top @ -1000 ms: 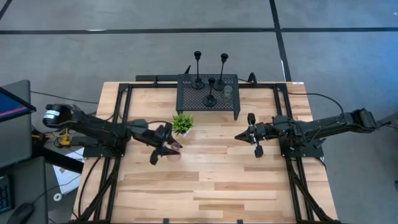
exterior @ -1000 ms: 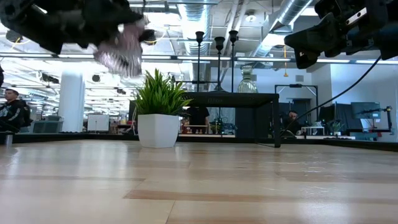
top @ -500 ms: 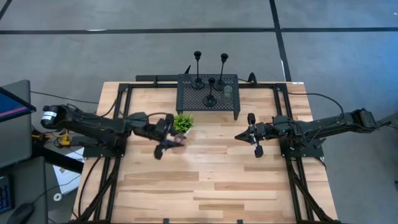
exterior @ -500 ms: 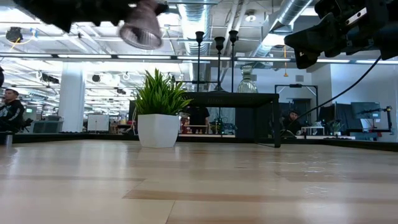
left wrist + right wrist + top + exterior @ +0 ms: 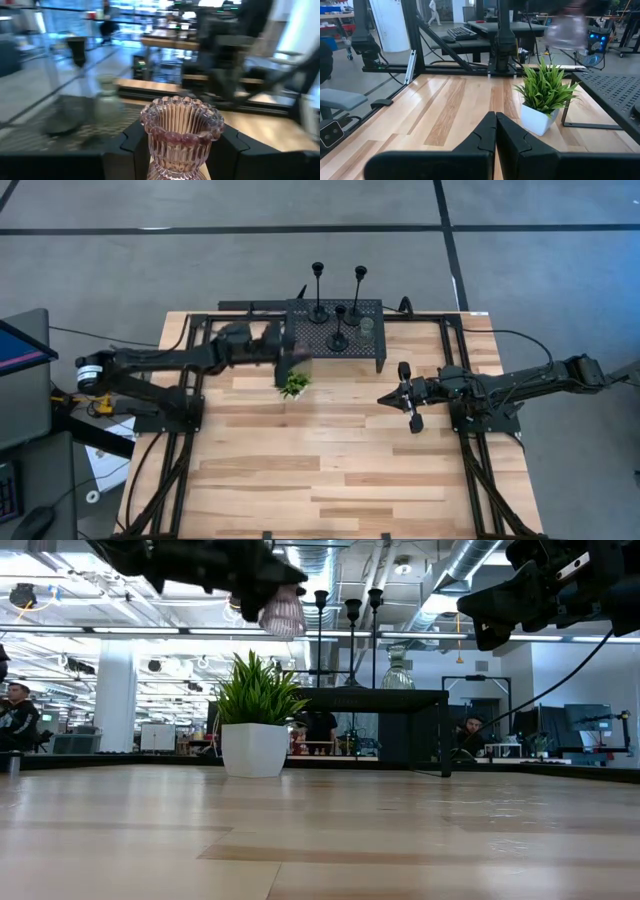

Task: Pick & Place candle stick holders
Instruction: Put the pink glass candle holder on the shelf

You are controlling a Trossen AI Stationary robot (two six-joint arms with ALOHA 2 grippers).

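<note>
My left gripper point(image 5: 291, 357) holds a ribbed pinkish glass cup point(image 5: 181, 131) high over the small potted plant point(image 5: 294, 385), just off the left end of the black mesh rack point(image 5: 308, 340). Three slim black candle stick holders point(image 5: 339, 326) stand on the rack by their round bases, with a greenish glass cup point(image 5: 366, 328) beside them. In the low view the pink cup point(image 5: 283, 612) hangs above the plant's leaves. My right gripper point(image 5: 384, 398) waits shut at the table's right, above the wood. My left gripper pinches the pink cup's lower body point(image 5: 165, 157), below the beaded rim, between its two fingers point(image 5: 131, 147). The fingers come about level from the table's left side. The cup stands upright between them, lifted clear of table, plant and rack.
The plant in its white pot point(image 5: 254, 748) stands just in front of the rack's left leg. The rack point(image 5: 380, 698) stands on thin legs at the table's far edge. Bare wood point(image 5: 330, 460) fills the near half. People sit in the room behind.
My left gripper has risen and swung from the table's middle left toward the far edge, ending over the plant at the rack's left end. It has rolled on the way, bringing the pink cup from tipped to upright. The hold has stayed the same.
</note>
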